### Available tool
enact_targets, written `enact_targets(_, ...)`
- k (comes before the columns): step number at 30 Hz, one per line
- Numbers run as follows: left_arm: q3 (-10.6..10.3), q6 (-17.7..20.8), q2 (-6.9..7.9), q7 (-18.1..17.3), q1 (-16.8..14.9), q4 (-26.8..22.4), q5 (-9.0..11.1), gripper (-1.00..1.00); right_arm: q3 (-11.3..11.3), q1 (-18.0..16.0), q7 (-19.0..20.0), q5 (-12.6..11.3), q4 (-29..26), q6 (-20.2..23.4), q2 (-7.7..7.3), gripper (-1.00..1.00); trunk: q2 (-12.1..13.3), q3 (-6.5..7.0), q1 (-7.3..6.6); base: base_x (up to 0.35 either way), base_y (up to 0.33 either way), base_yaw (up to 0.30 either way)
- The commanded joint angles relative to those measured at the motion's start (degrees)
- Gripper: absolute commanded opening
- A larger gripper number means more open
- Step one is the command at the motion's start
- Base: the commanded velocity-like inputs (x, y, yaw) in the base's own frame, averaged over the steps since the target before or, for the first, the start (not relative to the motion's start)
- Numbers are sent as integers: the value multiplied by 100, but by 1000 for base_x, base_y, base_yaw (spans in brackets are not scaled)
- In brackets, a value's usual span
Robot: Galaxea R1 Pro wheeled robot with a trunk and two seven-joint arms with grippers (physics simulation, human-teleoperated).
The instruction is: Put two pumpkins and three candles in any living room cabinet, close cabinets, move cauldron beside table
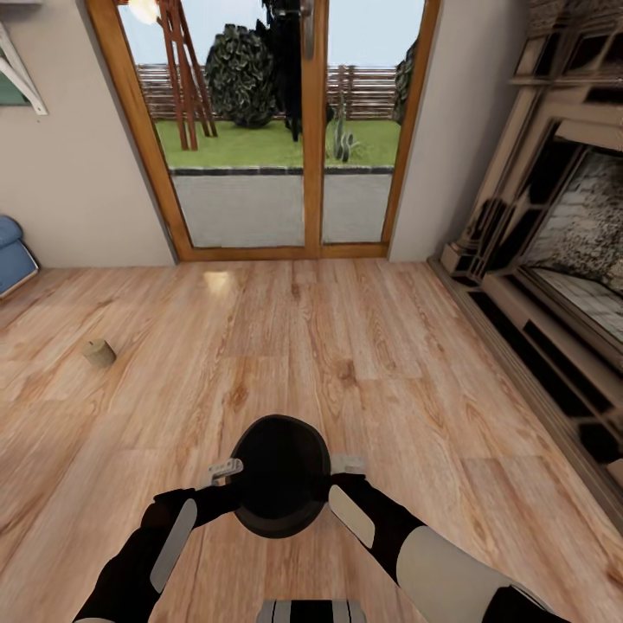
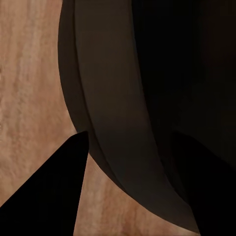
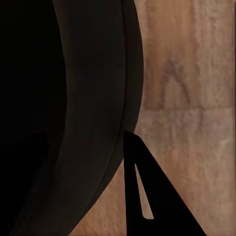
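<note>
The cauldron (image 1: 279, 474) hangs between our two arms above the wood floor (image 1: 363, 346), our left gripper (image 1: 227, 472) pinching one side of its rim and our right gripper (image 1: 346, 467) the other, each with one finger inside the black wall; we judge the two-sided grip keeps the wide pot level for carrying. A lone candle (image 1: 99, 352) sits on the floor well off to the left. Glass patio doors (image 1: 260, 130) face us, a fireplace (image 1: 562, 225) at right.
</note>
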Motion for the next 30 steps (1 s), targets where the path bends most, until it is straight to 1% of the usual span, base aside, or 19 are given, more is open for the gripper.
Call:
enact_targets(1, -5, 11, 8, 8, 3, 8, 14, -100, 2, -7, 445, 34, -133, -121, 0, -100, 1, 23, -3, 0, 0, 0)
enact_targets(30, 12, 11, 8, -1, 3, 8, 14, -100, -8, -7, 440, 26, -157, -129, 0, -100, 40, 665, -78, 0, 0, 0)
